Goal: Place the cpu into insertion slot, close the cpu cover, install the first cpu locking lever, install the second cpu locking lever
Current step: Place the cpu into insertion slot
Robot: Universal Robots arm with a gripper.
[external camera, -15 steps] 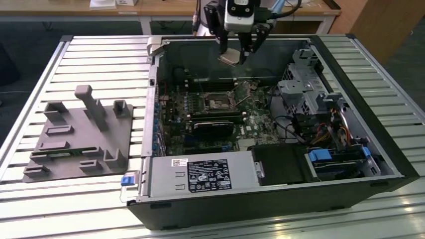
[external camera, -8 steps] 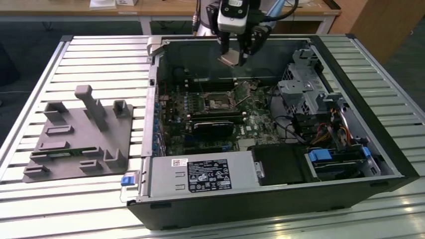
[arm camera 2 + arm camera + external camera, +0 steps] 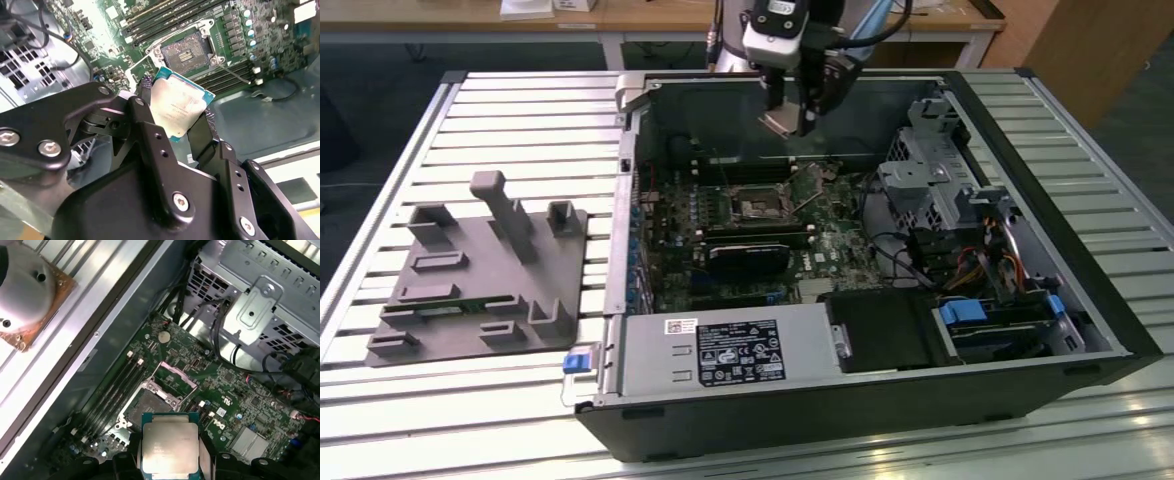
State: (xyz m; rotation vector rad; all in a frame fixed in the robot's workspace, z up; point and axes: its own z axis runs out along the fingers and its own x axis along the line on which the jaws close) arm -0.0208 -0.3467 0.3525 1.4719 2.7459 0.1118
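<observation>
My gripper (image 3: 790,118) hangs over the far side of the open computer case, shut on the cpu (image 3: 783,122). In both wrist views the cpu (image 3: 177,105) (image 3: 170,447), a flat silvery square on a green edge, sits clamped by its sides between the two black fingers (image 3: 150,130). It is held in the air, apart from the board. The insertion slot (image 3: 757,205) (image 3: 185,50) (image 3: 147,405) lies below on the green motherboard, its dark centre bare. The cpu cover (image 3: 174,375), a thin metal frame, stands swung up at the slot's edge.
Memory slots (image 3: 112,390) run beside the socket. A long black block (image 3: 747,255) lies on the board nearer the camera, with a power supply (image 3: 707,350) in front of it. A metal drive cage (image 3: 934,170) with cables fills the exterior view's right. A grey fixture tray (image 3: 480,270) sits outside the case.
</observation>
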